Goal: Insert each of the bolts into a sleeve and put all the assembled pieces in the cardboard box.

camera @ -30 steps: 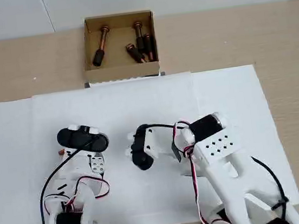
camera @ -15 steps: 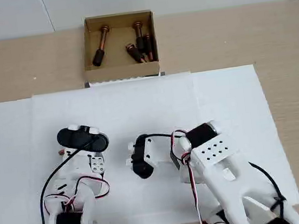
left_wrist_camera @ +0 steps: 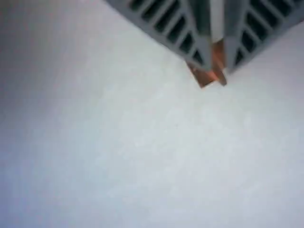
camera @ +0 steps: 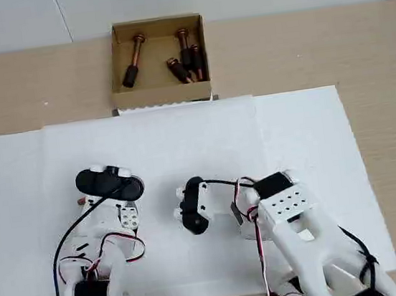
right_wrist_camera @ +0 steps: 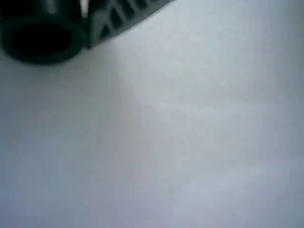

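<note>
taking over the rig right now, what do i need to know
Left gripper: shut on a copper bolt, low over the white paper.
Right gripper: shut on a black sleeve, also over the paper.
Done: several sleeved bolts lie in the cardboard box.
Left: push this bolt into this sleeve, then put the piece in the box.
</note>
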Tool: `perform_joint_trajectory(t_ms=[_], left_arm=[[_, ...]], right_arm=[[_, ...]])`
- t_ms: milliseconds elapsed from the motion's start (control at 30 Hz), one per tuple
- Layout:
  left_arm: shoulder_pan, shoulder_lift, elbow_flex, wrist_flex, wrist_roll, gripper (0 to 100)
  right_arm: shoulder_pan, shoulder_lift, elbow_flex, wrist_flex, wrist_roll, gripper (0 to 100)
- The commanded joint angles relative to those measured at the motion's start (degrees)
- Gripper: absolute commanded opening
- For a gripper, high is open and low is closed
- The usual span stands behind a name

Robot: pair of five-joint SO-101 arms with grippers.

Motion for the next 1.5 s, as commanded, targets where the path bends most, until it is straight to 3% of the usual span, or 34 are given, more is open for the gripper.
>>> perform_joint_trajectory(t_ms=[0, 67, 267, 633, 933, 1133, 1467], left_arm=[[-0.09, -0.53, -0.31, -0.35, -0.26, 1], [-0.09, -0.53, -0.31, -0.35, -0.26, 1], [0.09, -0.53, -0.31, -0.35, -0.26, 1], [0.26, -0.53, -0.31, -0.26, -0.53, 1], [-8.35, -0.53, -0.31, -0.09, -0.79, 1], [-13.01, -0.53, -7.25, 5.45, -0.26, 1], [-20.4, 1.76, -23.78, 18.02, -0.62, 1]], right_arm=[[1.1, 3.47, 0.88, -1.27, 0.35, 5.3], [0.84, 4.53, 0.88, -1.54, 0.35, 0.6], [0.75, 4.7, -0.26, -4.09, -4.57, 0.6], [6.2, 4.7, -18.37, 5.41, -18.29, 0.6], [9.45, 4.7, -32.35, 17.1, -34.2, 0.4], [9.54, 3.3, -38.15, 25.36, -44.04, 0.6], [16.22, -12.35, -33.23, 22.55, -44.4, 0.4]])
